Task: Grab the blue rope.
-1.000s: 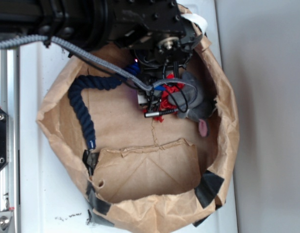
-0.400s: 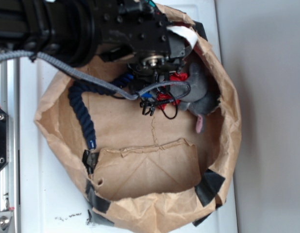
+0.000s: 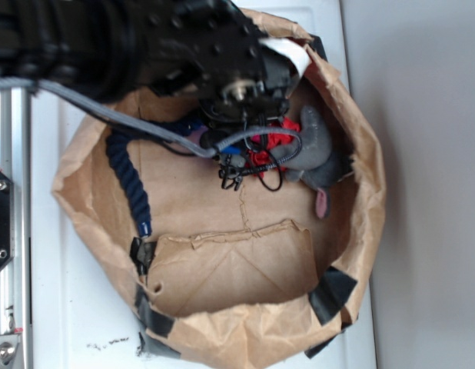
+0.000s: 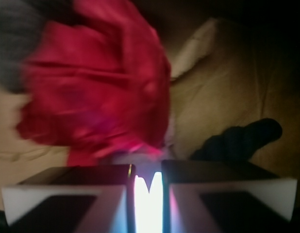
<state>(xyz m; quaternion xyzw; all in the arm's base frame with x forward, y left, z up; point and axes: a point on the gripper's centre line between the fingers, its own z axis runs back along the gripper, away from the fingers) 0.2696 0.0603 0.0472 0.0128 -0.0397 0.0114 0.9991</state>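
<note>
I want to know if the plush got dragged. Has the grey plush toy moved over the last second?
Yes. The grey plush toy has shifted slightly up-frame and turned, nearer the brown paper bag's upper rim.

One blue rope (image 3: pixel 128 173) lying in one brown paper bag (image 3: pixel 245 307), one grey plush toy (image 3: pixel 314 150) resting beside one red frilly thing (image 3: pixel 270 144), one black robot arm (image 3: pixel 130 38) reaching in, one grey cable (image 3: pixel 107 115) trailing across, several black tape patches (image 3: pixel 332 296) sticking to the bag
</note>
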